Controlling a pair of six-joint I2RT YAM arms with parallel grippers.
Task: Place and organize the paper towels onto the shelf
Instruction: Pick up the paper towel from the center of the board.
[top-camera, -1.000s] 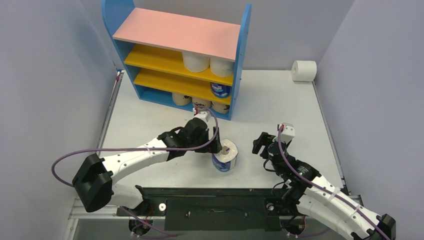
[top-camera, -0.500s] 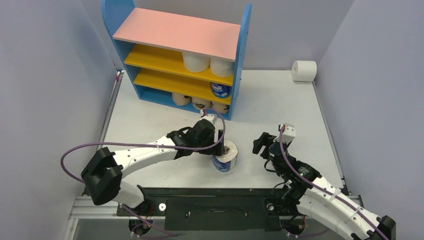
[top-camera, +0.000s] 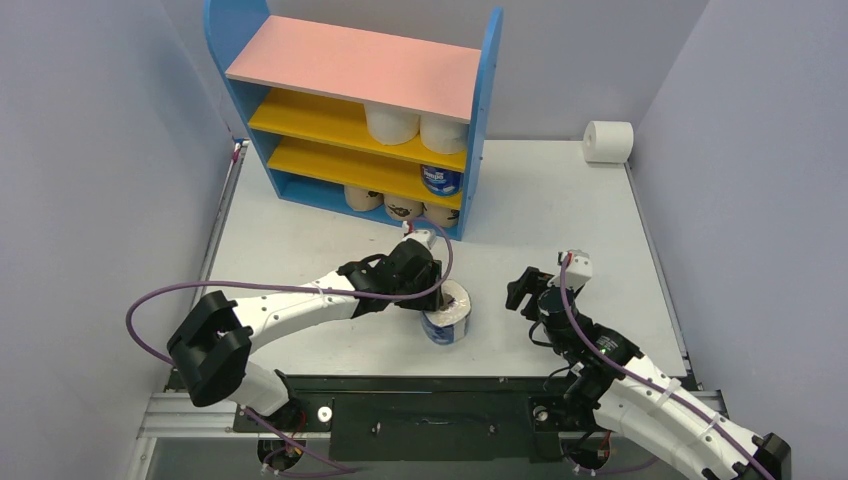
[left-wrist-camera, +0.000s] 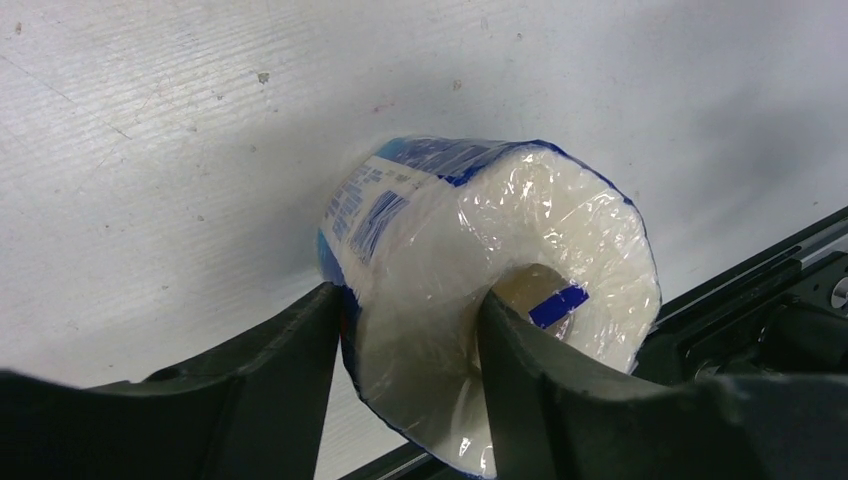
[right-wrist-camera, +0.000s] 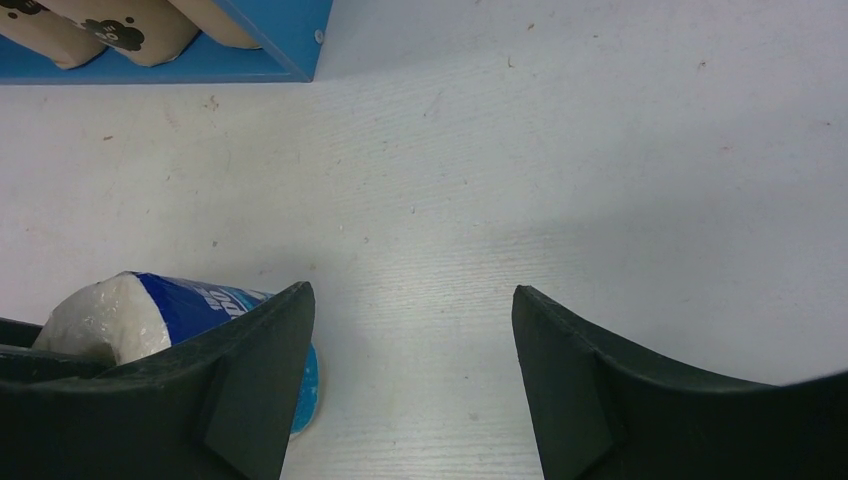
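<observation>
- Blue-wrapped paper towel roll (top-camera: 447, 314) is standing roughly on end on the white tabletop (top-camera: 560, 210), at 6 o'clock from the blue-sided three-tier shelf (top-camera: 488, 90).
- Left gripper (left-wrist-camera: 410, 310) is pinching the roll's wall, one finger sitting in the hollow core and the other pressing the wrapper from outside.
- Right gripper (right-wrist-camera: 410, 300) is hovering with its jaws apart and empty, at 3 o'clock of that roll.
- Plain white paper towel roll (top-camera: 608, 141) is lying at the tabletop's 1 o'clock corner.

Right hand (right-wrist-camera: 409, 290) fingers spread above table (right-wrist-camera: 600, 150), blue-wrapped roll (right-wrist-camera: 170, 300) lower left, shelf (right-wrist-camera: 270, 25) corner
</observation>
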